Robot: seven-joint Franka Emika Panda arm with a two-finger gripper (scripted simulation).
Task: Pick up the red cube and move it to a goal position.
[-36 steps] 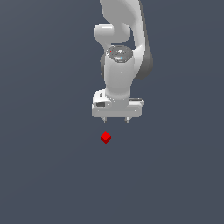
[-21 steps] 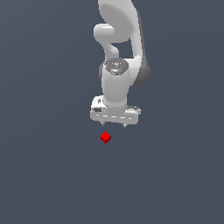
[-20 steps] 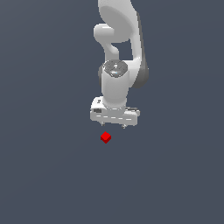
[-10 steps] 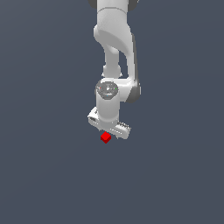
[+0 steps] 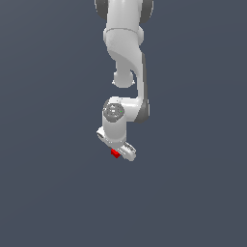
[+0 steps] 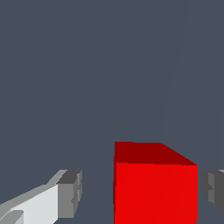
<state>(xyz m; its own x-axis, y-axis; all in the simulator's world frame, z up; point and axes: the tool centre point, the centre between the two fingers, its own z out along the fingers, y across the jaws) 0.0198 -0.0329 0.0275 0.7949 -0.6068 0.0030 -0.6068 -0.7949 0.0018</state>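
Plain dark grey-blue desk surface fills both views. White jointed Panda arm comes down from the top edge of the exterior view, elbow folded, wrist bent low over the desk. White tool sits at the arm's lowest point, its bar tilted, lower toward the exterior view's right.

Wrist view: tool is spread, grey pads on either side of the cube. One white finger with a grey pad stands clear of the cube with desk showing in the gap; the other grey pad is just beside the opposite face, thin gap, contact not confirmed. Not pinching.

Small bright-red matte cube sits between the fingers, nearer one pad than the other. In the exterior view about half of the cube shows under the tool, the rest hidden by it. Can't tell from either view whether it rests on the desk.
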